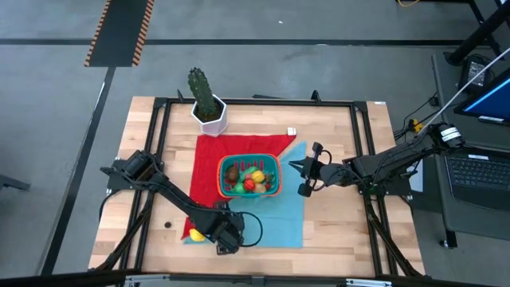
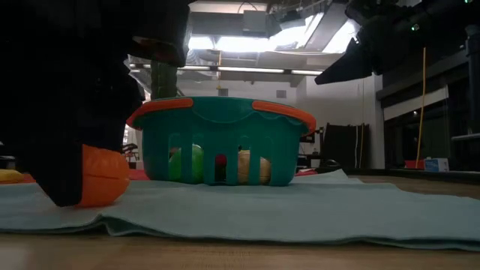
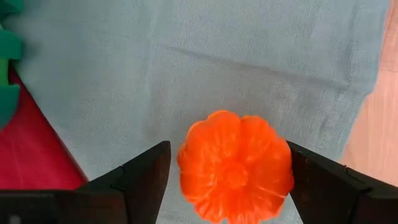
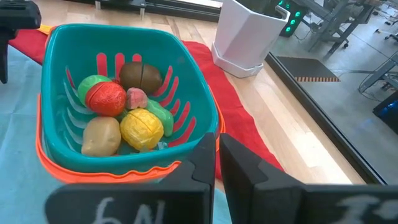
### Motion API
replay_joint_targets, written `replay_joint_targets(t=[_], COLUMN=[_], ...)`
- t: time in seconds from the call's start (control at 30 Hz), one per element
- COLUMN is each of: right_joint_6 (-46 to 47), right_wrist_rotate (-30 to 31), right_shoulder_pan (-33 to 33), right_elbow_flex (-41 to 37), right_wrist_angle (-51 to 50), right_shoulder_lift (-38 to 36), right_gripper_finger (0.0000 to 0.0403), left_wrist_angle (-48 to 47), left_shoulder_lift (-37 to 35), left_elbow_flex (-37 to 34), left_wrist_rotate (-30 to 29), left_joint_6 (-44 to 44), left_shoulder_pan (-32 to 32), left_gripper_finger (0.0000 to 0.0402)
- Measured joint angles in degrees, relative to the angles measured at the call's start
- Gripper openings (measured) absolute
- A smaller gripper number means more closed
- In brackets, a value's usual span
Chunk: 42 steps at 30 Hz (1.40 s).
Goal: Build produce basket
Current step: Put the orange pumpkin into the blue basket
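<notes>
The teal basket with an orange-red rim stands where the red and teal cloths meet. It holds several toy pieces: yellow, red, brown, tan and green. An orange segmented toy fruit rests on the teal cloth near the table's near edge. My left gripper is open, pointing down, one finger on each side of that fruit. My right gripper is shut and hangs in the air just right of the basket. My left gripper straddles the orange fruit from above. A thin gap shows between one finger and the fruit, while the other finger meets the fruit's outline. Whether that finger touches it I cannot tell. The fruit sits on the cloth.
A yellow toy piece lies at the teal cloth's near-left corner, beside my left gripper. A white hexagonal pot with a cactus stands at the far side. A small white cube lies beyond the basket.
</notes>
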Motion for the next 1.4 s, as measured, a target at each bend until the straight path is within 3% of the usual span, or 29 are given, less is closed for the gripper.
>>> replay_joint_targets(t=[0.33, 0.6, 1.13, 1.4], right_joint_6=[0.00, 0.02, 0.02, 0.00], right_wrist_rotate=[-0.02, -0.01, -0.01, -0.01], right_shoulder_pan=[0.01, 0.00, 0.00, 0.02], right_elbow_flex=[0.00, 0.00, 0.00, -0.02], right_wrist_angle=[-0.01, -0.02, -0.02, -0.02], right_shoulder_lift=[0.00, 0.00, 0.00, 0.00], right_gripper_finger=[0.0026, 0.0026, 0.0026, 0.0026], left_wrist_angle=[0.00, 0.00, -1.35, -5.47], left_shoulder_lift=[0.00, -0.02, -2.48, -7.79], left_elbow_flex=[0.00, 0.00, 0.00, 0.00], left_wrist_rotate=[-0.02, -0.55, -2.74, -8.52], left_joint_6=[-0.04, -0.02, 0.00, 1.42], left_shoulder_pan=[0.07, 0.07, 0.04, -1.68], left_gripper_finger=[0.0284, 0.0232, 0.0232, 0.0232])
